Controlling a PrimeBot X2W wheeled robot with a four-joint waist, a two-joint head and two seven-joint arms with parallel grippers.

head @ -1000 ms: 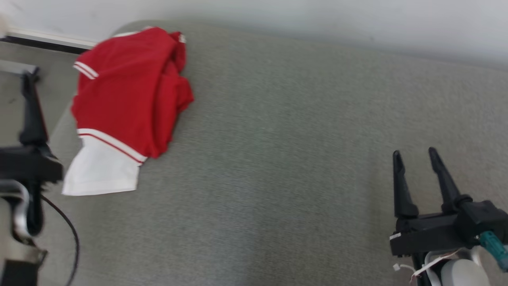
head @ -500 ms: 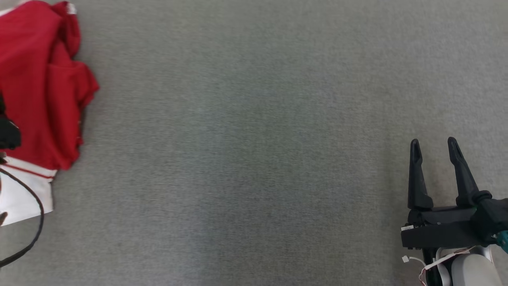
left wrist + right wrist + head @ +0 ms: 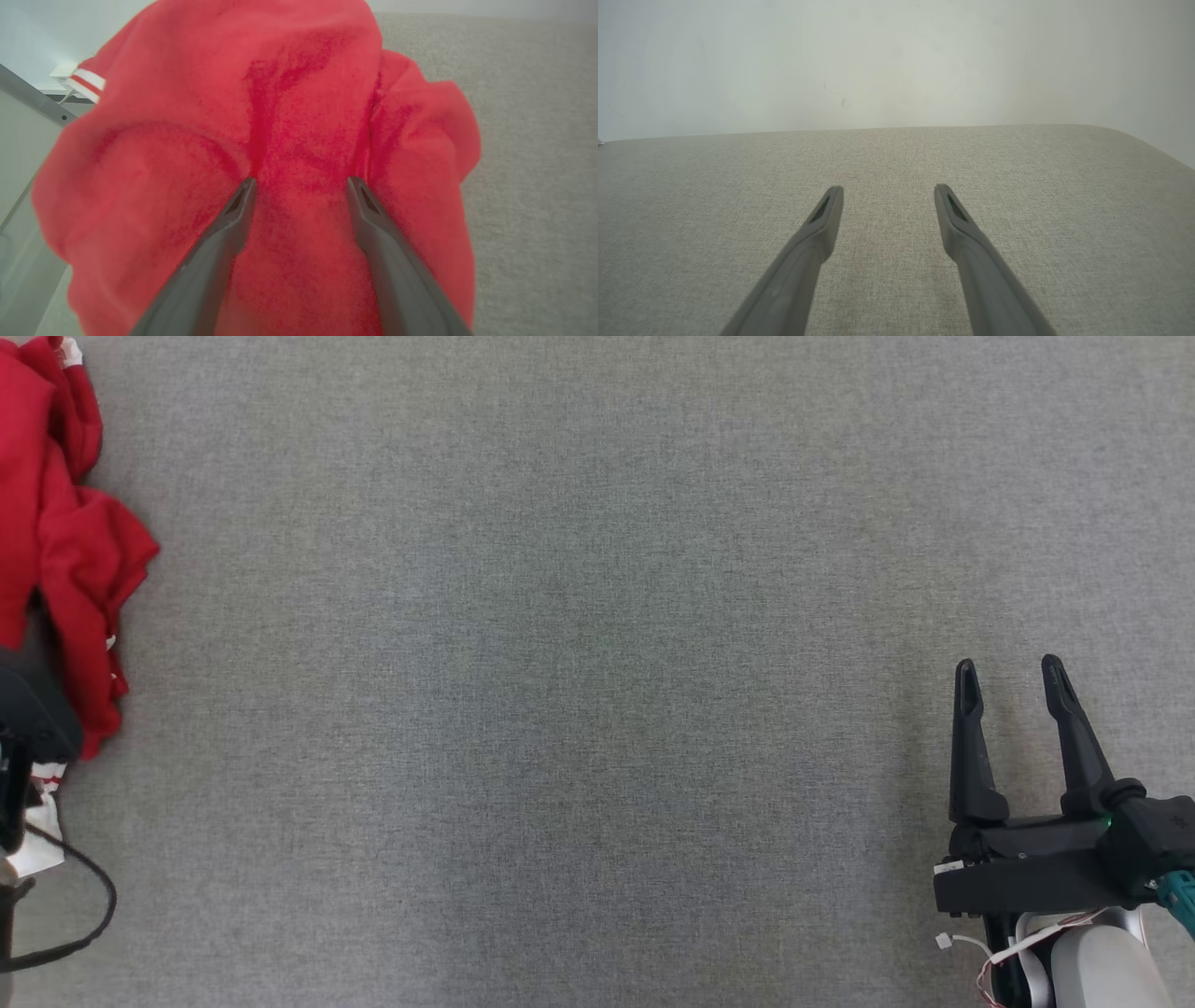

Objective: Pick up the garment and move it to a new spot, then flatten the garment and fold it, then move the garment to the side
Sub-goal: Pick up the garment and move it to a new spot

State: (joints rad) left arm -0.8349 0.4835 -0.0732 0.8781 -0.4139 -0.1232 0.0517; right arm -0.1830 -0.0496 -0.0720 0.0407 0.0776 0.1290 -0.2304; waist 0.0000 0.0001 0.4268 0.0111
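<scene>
Bunching softly on woven grey cloth [image 3: 597, 672], red garment [image 3: 299, 116] faces spread left claw [image 3: 301, 180]; right claw [image 3: 1007, 661] likewise spread.

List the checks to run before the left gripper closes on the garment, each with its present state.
1. Left gripper open: ok, fingers spread wide.
2. Fabric between its fingers: ok, the tips sit against the red garment.
3. Layers that a pinch would catch: cannot tell.
4. Right gripper open and apart from the garment: ok, it hangs over the grey surface.
5. Room for a new spot: ok, a wide stretch of surface beside the garment has nothing on it.
6. Garment flat: not ok, it lies bunched.
</scene>
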